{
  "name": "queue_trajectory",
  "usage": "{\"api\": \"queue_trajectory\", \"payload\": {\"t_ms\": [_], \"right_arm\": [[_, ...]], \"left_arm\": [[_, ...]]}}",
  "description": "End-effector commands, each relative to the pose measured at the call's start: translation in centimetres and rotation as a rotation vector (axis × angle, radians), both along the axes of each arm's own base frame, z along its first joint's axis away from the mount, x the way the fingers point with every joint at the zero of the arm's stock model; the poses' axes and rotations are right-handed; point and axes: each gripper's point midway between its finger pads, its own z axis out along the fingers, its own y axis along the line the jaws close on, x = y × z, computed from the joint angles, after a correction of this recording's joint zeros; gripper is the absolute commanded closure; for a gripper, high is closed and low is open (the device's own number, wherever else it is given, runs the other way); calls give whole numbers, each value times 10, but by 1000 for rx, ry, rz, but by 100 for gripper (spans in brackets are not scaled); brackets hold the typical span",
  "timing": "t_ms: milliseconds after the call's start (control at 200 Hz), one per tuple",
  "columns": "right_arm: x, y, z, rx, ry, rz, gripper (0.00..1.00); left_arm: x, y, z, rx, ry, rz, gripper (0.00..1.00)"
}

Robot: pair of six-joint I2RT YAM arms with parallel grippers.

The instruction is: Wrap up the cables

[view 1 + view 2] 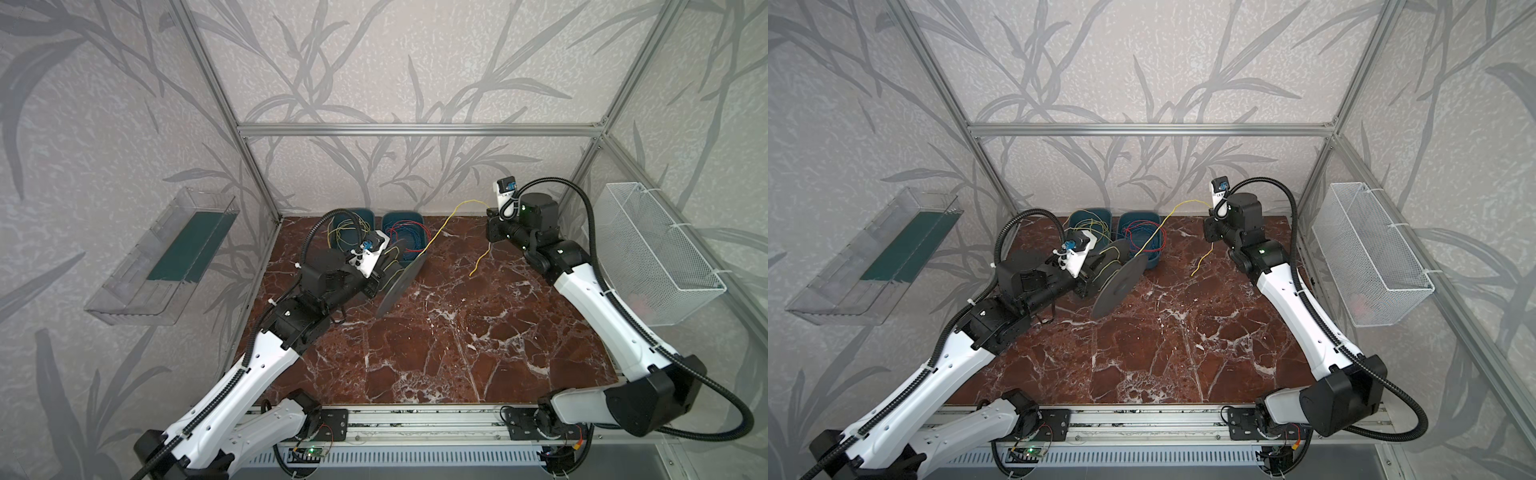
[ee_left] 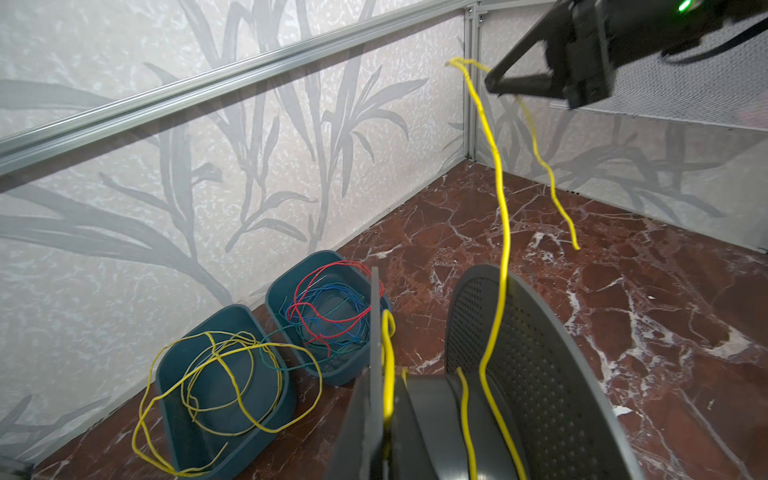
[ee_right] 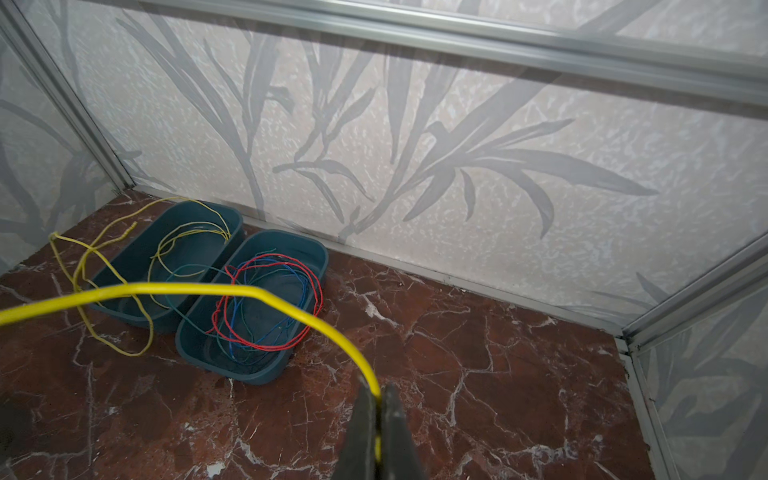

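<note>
The left gripper (image 1: 374, 279) is all but closed on the grey spool (image 1: 401, 283) and holds it tilted over the marble table (image 1: 457, 353). Its fingers are hidden behind the flanges, and I cannot tell whether the spool's lower rim touches the table. A few turns of the yellow cable (image 2: 501, 187) lie on the spool's hub. From there it rises between the flanges to the right gripper (image 3: 379, 400), which sits well to the right of the spool and raised, its jaws pinched tight on it. A free tail (image 2: 555, 191) dangles beyond that pinch. Just behind the spool the nearer tub (image 2: 276, 299) holds red and blue wires (image 2: 328, 303), and the stretched cable crosses above its corner. Left of the spool, the farther tub (image 2: 174, 399) holds yellow loops (image 2: 214, 343) spilling over its rim.
</note>
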Motion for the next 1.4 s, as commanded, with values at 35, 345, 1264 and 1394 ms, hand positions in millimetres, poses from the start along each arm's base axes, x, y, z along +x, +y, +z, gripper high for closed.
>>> {"api": "queue_trajectory", "payload": {"t_ms": [35,345,1264,1394], "right_arm": [[16,-3,-29,33,32,-41,100],[2,22,-132,100,207,8,100],[-216,149,-274,134,618,392,100],[-227,139,-290,85,650,409,100]], "left_arm": [[-23,-3,81,-182,-133,-80,100],[-1,2,152,-421,-182,-37,100],[40,23,7,-300,-197,469,100],[19,30,-40,-248,-165,518,100]]}}
